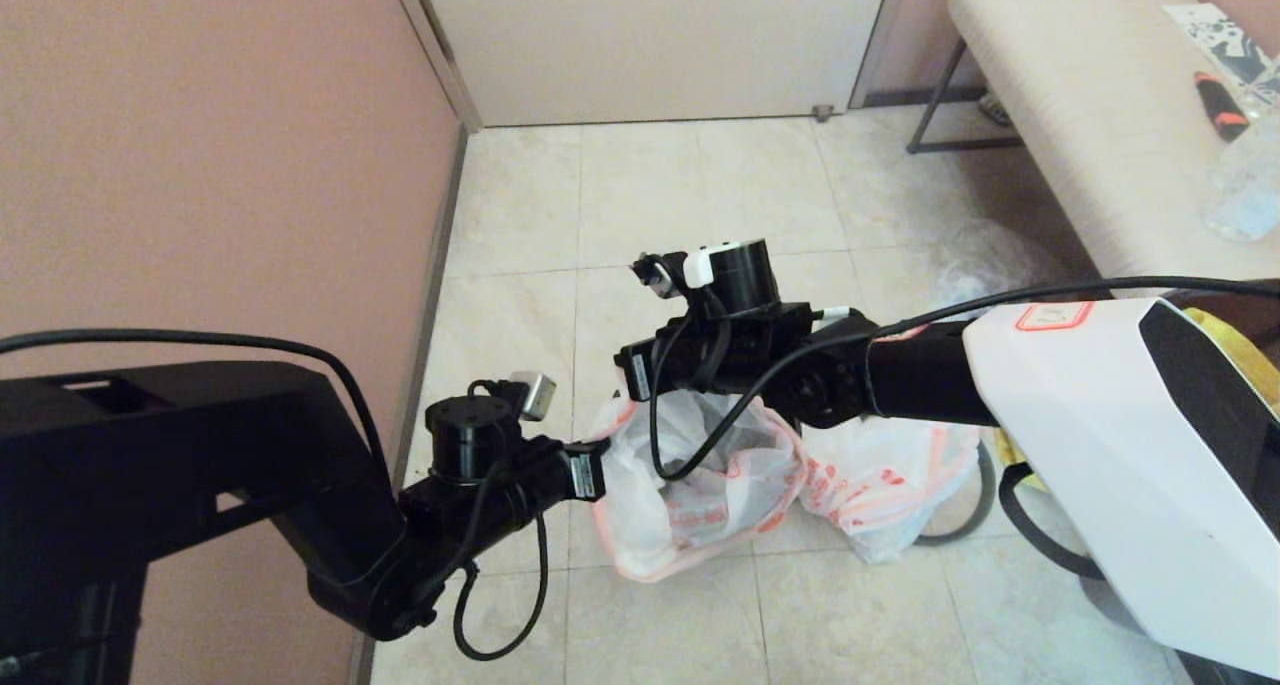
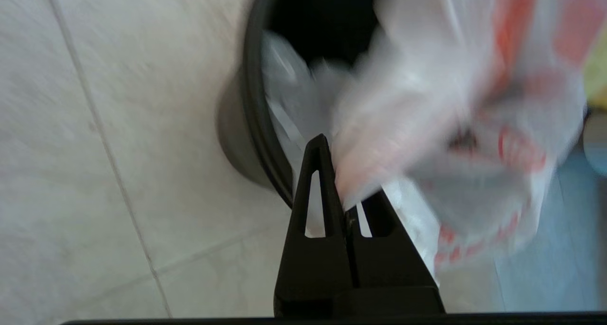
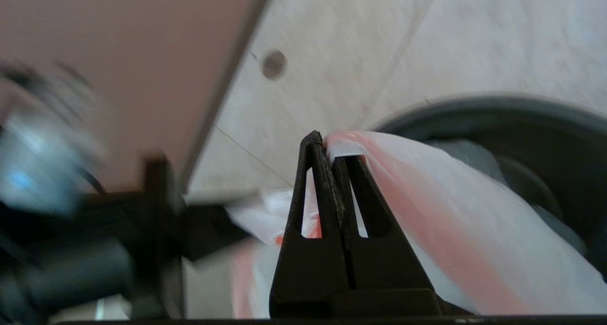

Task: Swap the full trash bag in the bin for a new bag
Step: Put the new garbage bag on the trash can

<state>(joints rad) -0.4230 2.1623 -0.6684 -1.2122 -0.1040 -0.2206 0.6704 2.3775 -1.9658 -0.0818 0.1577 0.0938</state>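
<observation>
Nearest the robot, the left hand (image 2: 339,173), a pair of matte black tapered fingers (image 2: 317,182) with slotted cut-outs, sits low at the left of the scene, pressed together on the crinkled film of a thin translucent white plastic bag with a pale orange-red hem band (image 1: 690,485). The film bunches at the fingertips, soft and wrinkled, with red print showing through.

That new bag hangs open and slack between the two hands, its mouth sagging over the pale, glossy tiled floor (image 1: 700,185), just right of centre.

The right hand (image 3: 327,147), the same black wedge shape, is closed tight on the bag's orange-red hem (image 3: 379,149), which stretches smooth and taut away from its tips.

Beneath the bag lies the small round black plastic bin with a thin grey ring rim (image 2: 251,102), dark and glossy inside; in the head view the bags cover most of it.

Just right of the new bag, touching it, a lumpy translucent white bag with red print (image 1: 880,495) rests on the floor.

Farther off to the right stands a long, pale, rounded counter (image 1: 1080,115) on a dark metal frame; beyond, a white door (image 1: 650,35) meets a smooth pink wall (image 1: 220,145).
</observation>
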